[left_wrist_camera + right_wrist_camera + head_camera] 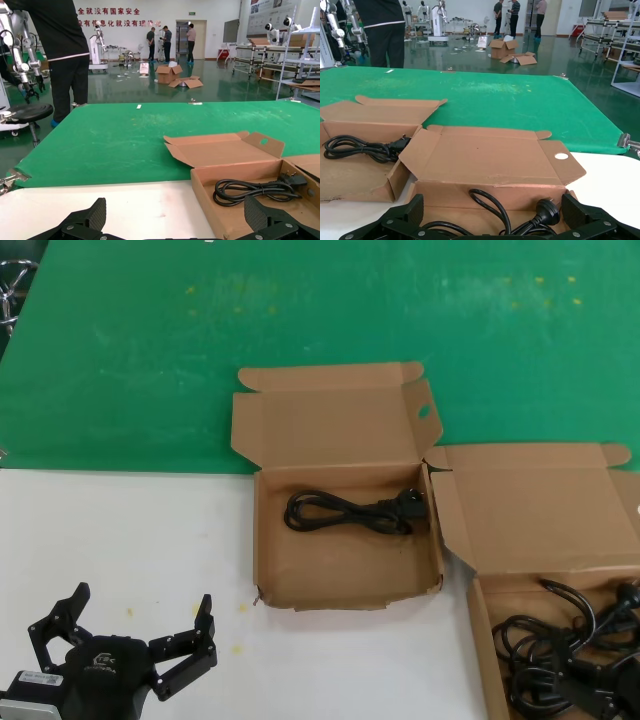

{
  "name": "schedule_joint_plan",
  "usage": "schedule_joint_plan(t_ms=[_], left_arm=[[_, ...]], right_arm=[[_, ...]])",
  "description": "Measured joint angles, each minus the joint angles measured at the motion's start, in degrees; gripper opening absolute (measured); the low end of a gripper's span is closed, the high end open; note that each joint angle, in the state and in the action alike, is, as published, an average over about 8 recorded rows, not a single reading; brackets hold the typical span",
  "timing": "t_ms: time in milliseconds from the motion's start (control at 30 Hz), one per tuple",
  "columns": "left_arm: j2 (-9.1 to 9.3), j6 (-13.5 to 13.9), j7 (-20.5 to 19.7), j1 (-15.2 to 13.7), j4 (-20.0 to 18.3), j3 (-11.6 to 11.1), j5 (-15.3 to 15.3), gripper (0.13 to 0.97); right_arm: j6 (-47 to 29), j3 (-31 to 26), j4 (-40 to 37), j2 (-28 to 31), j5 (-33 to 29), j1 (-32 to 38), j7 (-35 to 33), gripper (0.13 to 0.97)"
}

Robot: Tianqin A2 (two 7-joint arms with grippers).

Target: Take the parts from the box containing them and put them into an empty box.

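Mid-transfer, with one cord (350, 511) in the middle box (265, 540), the rest (560, 660) heaped in the right box (480, 640) under the open right hand (495, 207), left hand (142, 598) idle and open; next, likely gripping another.

Robot lab hall: other robots (97, 42), shelving racks (295, 60), glossy floor.

The left hand (138, 625) hangs low with fingers spread; the right hand (490, 212) seems open too.
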Motion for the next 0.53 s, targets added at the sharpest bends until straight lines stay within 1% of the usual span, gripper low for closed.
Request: schedule_joint_plan(t_ms=[533], left_arm=[[0.00,0.00,0.00,0.00,0.00,0.00,0.00,0.966]], right_arm=[[0.00,0.00,0.00,0.00,0.00,0.00,0.00,0.966]])
